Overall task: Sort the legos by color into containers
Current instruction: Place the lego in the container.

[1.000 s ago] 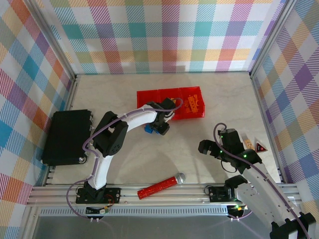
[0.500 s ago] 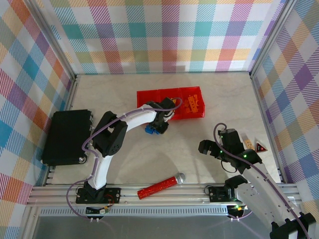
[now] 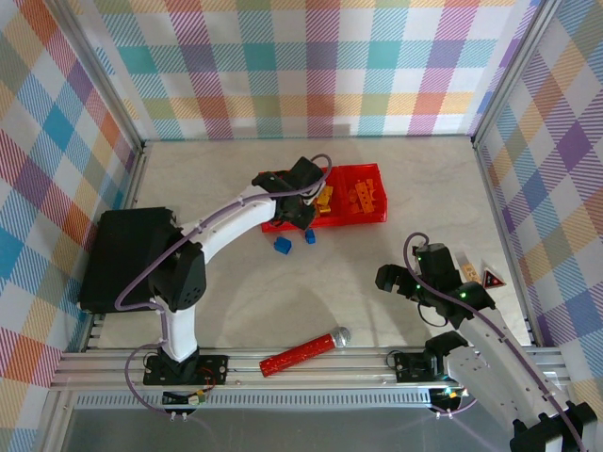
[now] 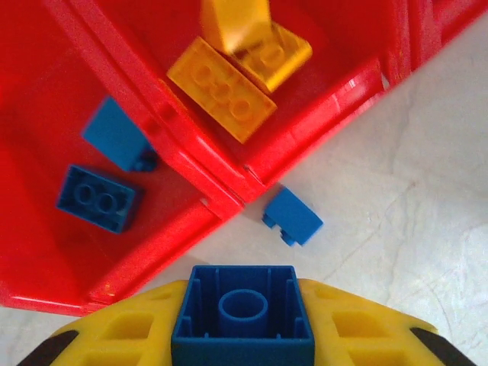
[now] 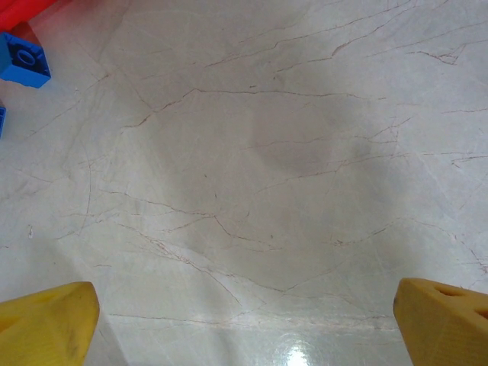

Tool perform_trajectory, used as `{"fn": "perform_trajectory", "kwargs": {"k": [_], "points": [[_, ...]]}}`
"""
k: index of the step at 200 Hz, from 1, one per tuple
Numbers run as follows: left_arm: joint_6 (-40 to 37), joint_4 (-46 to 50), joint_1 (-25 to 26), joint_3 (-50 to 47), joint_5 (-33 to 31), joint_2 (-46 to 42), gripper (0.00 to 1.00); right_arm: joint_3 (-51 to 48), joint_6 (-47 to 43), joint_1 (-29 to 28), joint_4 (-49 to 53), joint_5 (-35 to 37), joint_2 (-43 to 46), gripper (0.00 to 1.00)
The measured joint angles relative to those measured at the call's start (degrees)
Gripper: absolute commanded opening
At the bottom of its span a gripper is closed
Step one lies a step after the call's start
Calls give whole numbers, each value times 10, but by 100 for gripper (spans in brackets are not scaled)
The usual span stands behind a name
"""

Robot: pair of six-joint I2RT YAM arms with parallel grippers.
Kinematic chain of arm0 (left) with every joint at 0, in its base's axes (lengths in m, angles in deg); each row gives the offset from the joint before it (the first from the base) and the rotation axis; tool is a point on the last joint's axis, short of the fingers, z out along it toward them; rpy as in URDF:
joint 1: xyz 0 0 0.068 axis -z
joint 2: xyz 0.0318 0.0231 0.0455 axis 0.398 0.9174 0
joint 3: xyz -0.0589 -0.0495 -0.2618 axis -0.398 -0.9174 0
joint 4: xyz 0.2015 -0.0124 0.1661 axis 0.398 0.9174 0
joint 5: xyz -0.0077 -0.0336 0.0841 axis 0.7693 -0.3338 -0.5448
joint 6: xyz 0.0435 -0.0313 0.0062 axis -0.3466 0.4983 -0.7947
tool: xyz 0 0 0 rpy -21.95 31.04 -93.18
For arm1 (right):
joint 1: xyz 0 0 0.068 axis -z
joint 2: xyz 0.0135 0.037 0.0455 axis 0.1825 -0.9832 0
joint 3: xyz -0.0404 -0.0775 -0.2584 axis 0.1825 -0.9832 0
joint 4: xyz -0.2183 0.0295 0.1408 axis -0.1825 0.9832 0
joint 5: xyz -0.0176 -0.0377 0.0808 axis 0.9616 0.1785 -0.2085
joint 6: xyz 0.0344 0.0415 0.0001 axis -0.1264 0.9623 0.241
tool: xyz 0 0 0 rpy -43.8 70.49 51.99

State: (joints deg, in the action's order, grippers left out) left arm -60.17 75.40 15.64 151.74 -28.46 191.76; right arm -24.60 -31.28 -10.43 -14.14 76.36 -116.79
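- Legos lie partly sorted. Blue bricks (image 4: 97,198) sit in one compartment of the red containers (image 4: 191,164), and yellow bricks (image 4: 221,90) lie in the compartment next to it, across the shared wall.
- Orange bricks (image 3: 366,196) lie in the right-hand bin in the overhead view.
- The left gripper (image 4: 242,347) is clamped on a single blue lego (image 4: 242,305), its hollow underside toward the wrist camera, pinched between yellow fingers (image 4: 114,335) at the outer rim of the blue compartment.
- One loose blue piece (image 4: 292,216) rests on the marble table (image 4: 427,191) just beside the bins' outer wall. A second stray blue piece (image 3: 282,245) lies near it.
- The right gripper (image 5: 244,324) hangs over bare table with its jaws spread wide and nothing between them, well apart from the bins.
- A black box (image 3: 127,259) sits at the table's left, and a red studded stick (image 3: 297,355) lies near the arm bases.
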Motion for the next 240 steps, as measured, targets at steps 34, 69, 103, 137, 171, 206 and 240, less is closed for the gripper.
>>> {"fn": "perform_trajectory", "kwargs": {"k": [34,69,103,137,171,206,240], "points": [[34,6,-46,40,-40,9,23,0,0,0,0,0,0,99],[72,5,-91,86,-72,48,26,0,0,0,0,0,0,99],[89,5,-116,126,-74,98,27,0,0,0,0,0,0,99],[100,5,-123,162,-73,143,28,0,0,0,0,0,0,99],[108,4,-123,168,-71,158,30,0,0,0,0,0,0,99],[113,-3,-123,168,-61,160,40,0,0,0,0,0,0,99],[116,-10,-123,168,-58,160,57,0,0,0,0,0,0,99]]}}
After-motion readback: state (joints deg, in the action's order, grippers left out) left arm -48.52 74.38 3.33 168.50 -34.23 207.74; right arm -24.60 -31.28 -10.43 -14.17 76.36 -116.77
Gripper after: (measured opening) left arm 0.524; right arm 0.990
